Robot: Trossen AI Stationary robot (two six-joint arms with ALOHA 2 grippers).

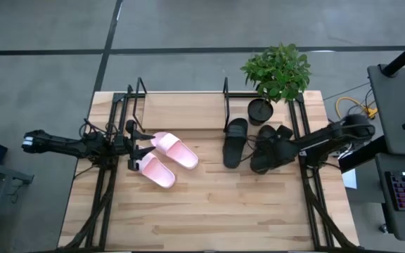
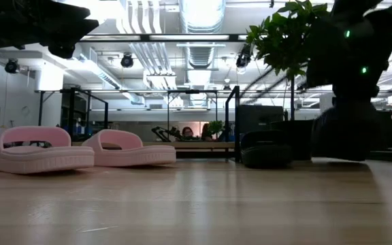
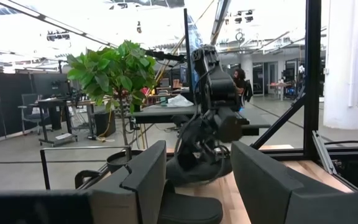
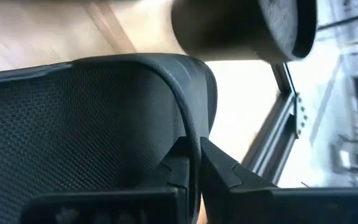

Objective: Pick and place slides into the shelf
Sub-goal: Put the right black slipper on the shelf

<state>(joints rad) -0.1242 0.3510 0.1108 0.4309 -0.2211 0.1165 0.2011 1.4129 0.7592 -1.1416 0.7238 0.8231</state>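
Two pale pink slides (image 1: 166,160) lie sole-down on the table's left half, seen side by side in the low view (image 2: 39,151). One black slide (image 1: 235,142) lies flat right of centre. My right gripper (image 1: 271,149) is shut on the second black slide (image 1: 260,164), just right of the first. My left gripper (image 1: 138,149) is open and hovers above the table at the pink slides' left ends, touching nothing; its fingers (image 3: 148,180) point level toward the right arm. The shelf (image 1: 185,111), black rods around a wooden board, stands at the far edge. My right gripper (image 4: 196,165) pinches the black slide's wide strap at its rim (image 4: 191,134) between the two fingers, the mesh lining on one side of them. It comes slanting down from the table's right. Whether the slide is lifted or resting on the table, I cannot tell.
A potted plant (image 1: 276,70) in a black pot (image 1: 260,110) stands at the far right, close behind the right gripper and the shelf's right end. Black arm frames (image 1: 104,190) run along both table sides. Bare wood (image 1: 209,211) fills the near half.
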